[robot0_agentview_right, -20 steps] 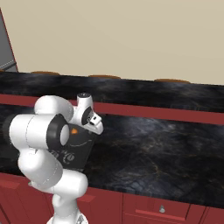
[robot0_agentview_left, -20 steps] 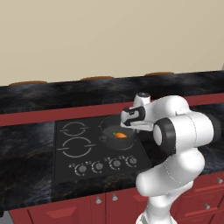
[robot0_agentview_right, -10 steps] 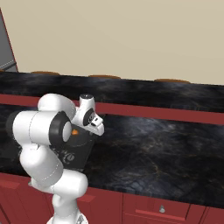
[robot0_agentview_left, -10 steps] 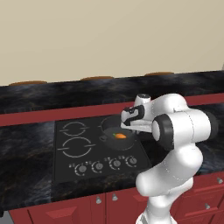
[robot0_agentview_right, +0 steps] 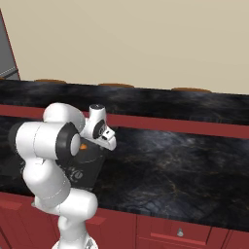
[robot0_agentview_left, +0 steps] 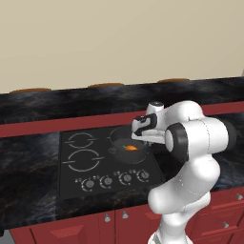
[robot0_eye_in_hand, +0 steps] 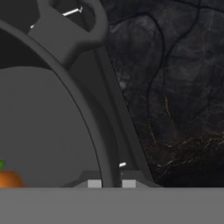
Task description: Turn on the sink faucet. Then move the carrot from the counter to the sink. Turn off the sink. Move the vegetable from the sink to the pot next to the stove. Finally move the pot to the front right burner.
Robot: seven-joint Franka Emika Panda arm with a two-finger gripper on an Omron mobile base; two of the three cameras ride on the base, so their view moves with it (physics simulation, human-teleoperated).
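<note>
The dark grey pot (robot0_agentview_left: 127, 151) sits over the right half of the black stove (robot0_agentview_left: 90, 167), with the orange carrot (robot0_agentview_left: 131, 147) lying inside it. My gripper (robot0_agentview_left: 143, 139) comes down on the pot's right edge. In the hand view my gripper (robot0_eye_in_hand: 111, 183) is shut on the pot's rim (robot0_eye_in_hand: 89, 118), one fingertip on each side. The pot's side handle (robot0_eye_in_hand: 72, 24) shows at the top and the carrot (robot0_eye_in_hand: 8, 178) at the lower left. The front right burner is hidden under the pot. A bit of the carrot (robot0_agentview_right: 83, 145) peeks out behind my arm.
Two white ring outlines (robot0_agentview_left: 81, 150) lie bare on the stove's left half, and a row of grey knobs (robot0_agentview_left: 116, 179) runs along its front. Black marbled counter (robot0_agentview_right: 165, 165) stretches to the right of the stove. Red cabinet fronts (robot0_agentview_left: 95, 224) are below.
My hand and the pot it holds have shifted only slightly, a little lower and toward the front of the stove. The grip is unchanged.
</note>
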